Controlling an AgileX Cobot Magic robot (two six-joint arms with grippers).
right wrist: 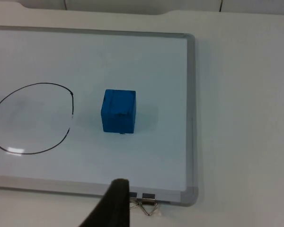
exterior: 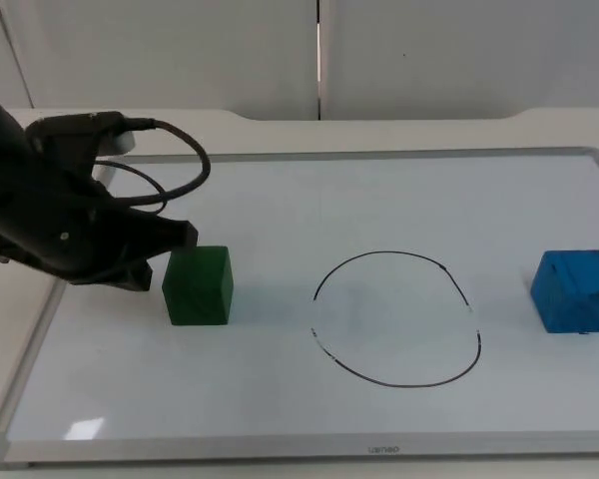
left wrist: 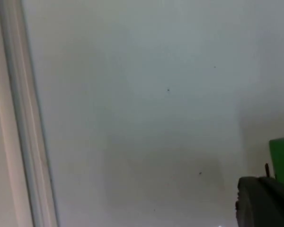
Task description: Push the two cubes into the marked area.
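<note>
white board on the table: 0 of 2 cubes are inside the drawn circle. left gripper sits just beside the green cube; its fingers are shut. blue cube waits well apart.

White table top ending at a pale grey partition wall split by vertical seams. Silver-framed whiteboard lying flat across most of the table. Soft, even light, with a small bright glare near the whiteboard's front left corner.
</note>
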